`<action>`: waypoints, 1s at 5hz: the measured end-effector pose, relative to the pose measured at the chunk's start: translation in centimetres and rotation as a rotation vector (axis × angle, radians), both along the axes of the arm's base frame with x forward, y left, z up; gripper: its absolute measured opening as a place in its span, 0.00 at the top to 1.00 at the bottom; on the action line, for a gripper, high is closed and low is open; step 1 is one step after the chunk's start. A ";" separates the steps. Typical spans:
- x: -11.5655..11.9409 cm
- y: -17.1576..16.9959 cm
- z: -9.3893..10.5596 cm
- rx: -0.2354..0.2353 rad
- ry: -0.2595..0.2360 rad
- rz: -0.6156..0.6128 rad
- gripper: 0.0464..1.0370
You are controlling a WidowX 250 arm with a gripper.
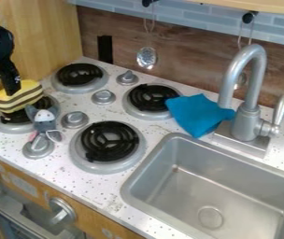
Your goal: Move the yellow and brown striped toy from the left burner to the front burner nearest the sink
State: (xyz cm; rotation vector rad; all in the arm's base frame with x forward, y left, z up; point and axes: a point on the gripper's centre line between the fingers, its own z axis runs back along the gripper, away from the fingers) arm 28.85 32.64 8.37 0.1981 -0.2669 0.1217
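my gripper hangs at the left side of the stove, upper left in the camera view, right over the yellow sponge with dark stripes. its lower end overlaps the top of the sponge from this angle, though i can't be sure whether the two touch. i also cannot tell whether the gripper is spread, pressed together or pinching the sponge.

the sponge is at the left burner, its lower edge in front of the black coil, with the wooden side panel behind it. just beside it, toward the front, is a small grey plush mouse with a white face, above a silver knob and partly in front of it.

three more burners with black coils make up the rest of the stove: the back burner, the one near the cloth and the front one. a crumpled blue cloth lies on the speckled white counter, between that second burner and the silver faucet, near the rim of the metal sink. a slotted metal spoon hangs from a hook at the back wall.
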 end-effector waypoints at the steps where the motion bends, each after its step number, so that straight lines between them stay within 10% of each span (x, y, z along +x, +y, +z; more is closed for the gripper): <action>1: -0.1 -0.7 -2.0 -0.045 0.033 -0.006 0.04; 2: -0.1 -2.9 -3.1 -0.150 0.030 -0.073 0.04; 5: 0.9 -2.8 -3.0 -0.086 0.005 -0.020 0.04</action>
